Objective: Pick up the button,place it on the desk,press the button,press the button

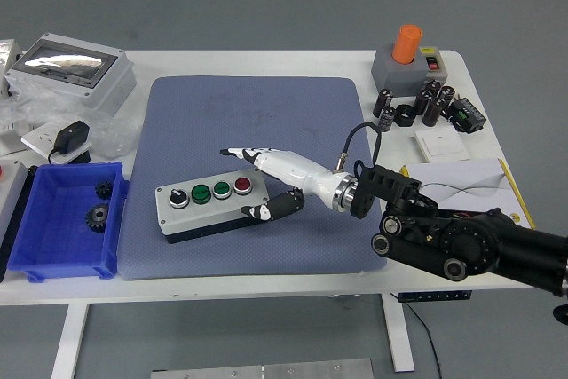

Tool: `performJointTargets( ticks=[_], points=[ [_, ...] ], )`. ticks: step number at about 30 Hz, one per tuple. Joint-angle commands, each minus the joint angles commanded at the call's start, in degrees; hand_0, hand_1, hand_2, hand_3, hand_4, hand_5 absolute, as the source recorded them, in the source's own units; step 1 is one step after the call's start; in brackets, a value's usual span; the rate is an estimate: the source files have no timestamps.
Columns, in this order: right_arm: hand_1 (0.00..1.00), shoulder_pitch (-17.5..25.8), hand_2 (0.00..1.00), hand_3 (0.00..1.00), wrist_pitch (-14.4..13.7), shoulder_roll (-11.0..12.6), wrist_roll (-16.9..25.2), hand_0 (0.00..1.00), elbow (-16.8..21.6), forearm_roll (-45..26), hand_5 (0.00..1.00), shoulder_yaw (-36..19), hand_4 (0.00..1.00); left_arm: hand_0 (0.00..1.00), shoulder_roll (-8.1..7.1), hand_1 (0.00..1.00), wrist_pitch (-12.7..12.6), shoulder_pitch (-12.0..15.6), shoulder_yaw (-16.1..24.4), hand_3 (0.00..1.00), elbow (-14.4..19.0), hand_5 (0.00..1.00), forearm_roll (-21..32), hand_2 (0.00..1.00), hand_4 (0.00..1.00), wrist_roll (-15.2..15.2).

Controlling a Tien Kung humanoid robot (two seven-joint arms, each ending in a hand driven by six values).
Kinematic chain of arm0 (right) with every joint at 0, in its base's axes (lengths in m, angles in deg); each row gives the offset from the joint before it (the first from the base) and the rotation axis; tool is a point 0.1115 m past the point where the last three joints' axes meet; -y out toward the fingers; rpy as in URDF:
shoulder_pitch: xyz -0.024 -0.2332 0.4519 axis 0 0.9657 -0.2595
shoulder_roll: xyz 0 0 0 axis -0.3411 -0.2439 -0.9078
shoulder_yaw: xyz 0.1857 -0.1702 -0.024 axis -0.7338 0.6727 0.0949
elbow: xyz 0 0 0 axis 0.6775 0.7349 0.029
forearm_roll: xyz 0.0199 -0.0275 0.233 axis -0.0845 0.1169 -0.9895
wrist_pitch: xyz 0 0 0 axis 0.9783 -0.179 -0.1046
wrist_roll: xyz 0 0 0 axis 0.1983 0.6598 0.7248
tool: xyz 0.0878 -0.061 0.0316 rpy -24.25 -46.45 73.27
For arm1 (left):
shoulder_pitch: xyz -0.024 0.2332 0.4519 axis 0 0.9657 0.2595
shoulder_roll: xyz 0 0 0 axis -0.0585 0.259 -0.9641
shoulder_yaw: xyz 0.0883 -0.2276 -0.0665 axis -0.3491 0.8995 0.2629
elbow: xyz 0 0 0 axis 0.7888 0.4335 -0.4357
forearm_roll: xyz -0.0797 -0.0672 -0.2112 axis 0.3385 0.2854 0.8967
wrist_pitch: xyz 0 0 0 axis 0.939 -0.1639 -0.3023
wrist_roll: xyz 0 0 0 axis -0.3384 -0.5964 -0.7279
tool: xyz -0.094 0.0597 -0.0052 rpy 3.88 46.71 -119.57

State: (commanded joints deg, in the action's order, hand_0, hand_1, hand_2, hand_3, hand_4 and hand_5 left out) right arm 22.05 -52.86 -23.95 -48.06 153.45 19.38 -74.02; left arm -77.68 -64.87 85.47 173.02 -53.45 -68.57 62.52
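The button box (211, 205), grey with a black base, lies on the blue-grey mat (253, 122) left of centre. Its top carries a black knob, two green buttons and a red button (242, 185) in a row. My right hand (251, 182), white with black fingertips, reaches in from the right and straddles the box's right end. Its fingers (238, 153) are stretched out just behind the box, and its thumb (266, 210) lies at the box's front right corner. The hand is spread and holds nothing. My left arm is out of view.
A blue bin (62, 219) with two gears stands left of the box. A grey enclosure (69, 71) and a black adapter (71, 140) sit at the back left. At the back right are an orange-topped switch box (408, 58), several black capacitors (426, 104) and a white booklet (466, 185).
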Motion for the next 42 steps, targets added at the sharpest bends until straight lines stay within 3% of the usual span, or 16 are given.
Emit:
performJointTargets(
  ticks=[1, 2, 7, 8, 13, 14, 42],
  points=[
    [0.963, 0.05, 0.998, 0.998, 0.12, 0.19, -0.02, 0.998, 0.03, -0.24, 0.475, 0.15, 0.885, 0.781, 0.01, 0.763, -0.01, -0.01, 0.00, 0.806, 0.00, 0.622, 0.01, 0.727, 0.927, -0.05],
    [0.950, 0.08, 0.998, 0.998, 0.20, 0.32, -0.03, 0.998, 0.05, -0.40, 0.776, 0.26, 0.990, 0.781, 0.02, 0.764, -0.02, -0.02, 0.01, 0.806, 0.00, 0.621, 0.02, 0.726, 0.926, -0.08],
    [0.950, 0.37, 0.998, 0.998, 0.72, 1.05, 0.01, 0.998, 0.03, -1.48, 0.776, 0.87, 0.990, 0.781, 0.03, 0.764, -0.10, -0.10, 0.05, 0.806, -0.04, 0.621, 0.03, 0.726, 0.926, -0.31],
    [0.930, 0.45, 0.995, 0.998, 0.75, 1.21, 0.06, 0.976, 0.13, -1.64, 0.878, 0.95, 0.998, 0.780, 0.03, 0.764, -0.15, -0.10, 0.06, 0.807, -0.03, 0.622, 0.05, 0.726, 0.928, -0.32],
    [0.930, 0.77, 0.995, 0.998, 0.70, 2.04, 0.17, 0.976, 1.03, -2.02, 0.878, 1.09, 0.998, 0.780, 0.02, 0.764, -0.27, -0.07, 0.04, 0.807, -0.03, 0.622, 0.12, 0.726, 0.928, -0.40],
    [0.890, 0.83, 0.989, 0.998, 0.69, 2.17, 0.19, 0.922, 1.17, -2.08, 0.990, 1.15, 0.998, 0.777, 0.02, 0.763, -0.29, -0.07, 0.04, 0.806, -0.03, 0.624, 0.13, 0.726, 0.929, -0.42],
    [0.829, 2.39, 0.980, 0.998, -0.69, 4.56, 0.08, 0.905, 4.26, -2.23, 0.998, 0.36, 0.998, 0.773, -0.02, 0.763, -0.29, 0.00, 0.07, 0.805, -0.14, 0.628, 0.26, 0.726, 0.939, -0.64]
  ],
)
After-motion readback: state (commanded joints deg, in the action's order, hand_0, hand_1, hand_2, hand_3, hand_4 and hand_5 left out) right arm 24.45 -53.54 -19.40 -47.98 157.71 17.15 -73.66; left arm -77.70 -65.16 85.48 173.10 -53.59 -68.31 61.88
